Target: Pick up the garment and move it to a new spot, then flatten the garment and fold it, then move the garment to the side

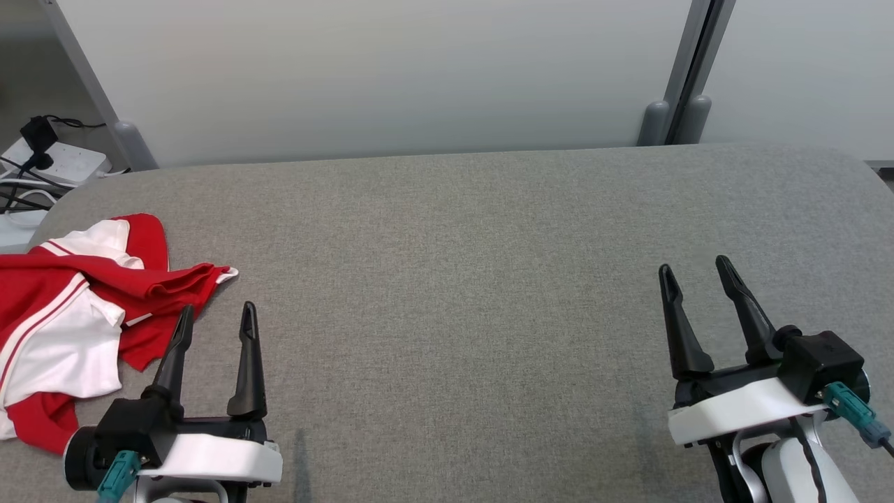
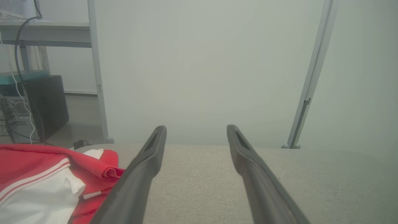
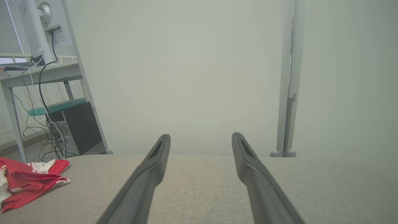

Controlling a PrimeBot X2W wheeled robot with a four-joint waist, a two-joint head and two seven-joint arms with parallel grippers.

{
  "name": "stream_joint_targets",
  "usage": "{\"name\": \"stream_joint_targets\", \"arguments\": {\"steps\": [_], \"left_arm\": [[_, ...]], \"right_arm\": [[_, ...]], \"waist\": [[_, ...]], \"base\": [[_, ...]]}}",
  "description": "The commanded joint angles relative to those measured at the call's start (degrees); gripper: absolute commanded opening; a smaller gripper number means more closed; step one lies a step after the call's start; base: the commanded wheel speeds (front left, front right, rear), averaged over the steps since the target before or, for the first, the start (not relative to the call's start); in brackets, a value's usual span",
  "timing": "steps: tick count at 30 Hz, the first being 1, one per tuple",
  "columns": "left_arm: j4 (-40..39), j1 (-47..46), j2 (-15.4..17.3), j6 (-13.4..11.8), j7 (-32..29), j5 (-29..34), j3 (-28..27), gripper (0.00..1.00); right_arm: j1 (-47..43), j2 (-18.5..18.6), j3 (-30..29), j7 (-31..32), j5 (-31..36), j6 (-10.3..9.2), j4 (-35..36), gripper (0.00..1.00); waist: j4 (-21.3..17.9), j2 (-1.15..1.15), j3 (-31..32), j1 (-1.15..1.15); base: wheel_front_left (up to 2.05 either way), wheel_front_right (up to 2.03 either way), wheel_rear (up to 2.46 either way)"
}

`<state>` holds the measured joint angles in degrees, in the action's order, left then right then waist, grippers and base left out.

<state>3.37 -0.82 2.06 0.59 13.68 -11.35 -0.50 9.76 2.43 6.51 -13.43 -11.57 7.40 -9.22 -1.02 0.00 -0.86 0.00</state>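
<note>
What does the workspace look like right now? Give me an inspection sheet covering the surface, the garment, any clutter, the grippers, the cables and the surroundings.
Surface: grey fabric tabletop, flat, with rounded far corners.
Job's things: red and white garment, crumpled at the robot's left edge, not yet flattened or folded.
Clutter: nothing seen.
Grippers: left gripper open and empty, close beside the garment, contact cannot be told; right gripper open and empty over bare fabric.
Cables: black and white cables at a white power strip, off the table's far left corner.
Surroundings: pale partition panels behind the table, joined at a grey post; desk and computer tower beyond.
</note>
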Motion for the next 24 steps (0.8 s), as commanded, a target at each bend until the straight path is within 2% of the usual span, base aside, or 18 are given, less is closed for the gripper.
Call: {"name": "stream_joint_targets", "arguments": {"steps": [1,4,15,24], "left_arm": [[-1.7,-3.3,0.8,-0.7,0.9,2.7,-1.8,1.0],[-1.3,-3.3,0.8,-0.8,1.3,4.3,-1.8,1.0],[1.6,-3.5,0.8,-0.1,1.3,2.7,-1.7,1.0],[3.5,-3.4,0.8,-0.5,1.3,2.1,-1.5,1.0]], "right_arm": [[2.3,0.4,1.1,-1.1,2.1,0.09,1.6,1.0],[2.5,0.4,1.1,-1.6,3.7,0.09,1.4,1.0],[2.4,0.4,1.2,-1.6,3.7,0.09,0.7,1.0],[2.1,0.4,1.1,-1.6,3.6,0.09,-0.1,1.0]], "waist": [[0.0,0.0,0.0,0.0],[-0.1,0.0,-0.1,0.0],[-0.2,0.0,-0.2,0.0],[-0.1,0.0,0.2,0.0]], "base": [[0.0,0.0,0.0],[0.0,0.0,0.0],[0.0,0.0,0.0],[0.0,0.0,0.0]]}}
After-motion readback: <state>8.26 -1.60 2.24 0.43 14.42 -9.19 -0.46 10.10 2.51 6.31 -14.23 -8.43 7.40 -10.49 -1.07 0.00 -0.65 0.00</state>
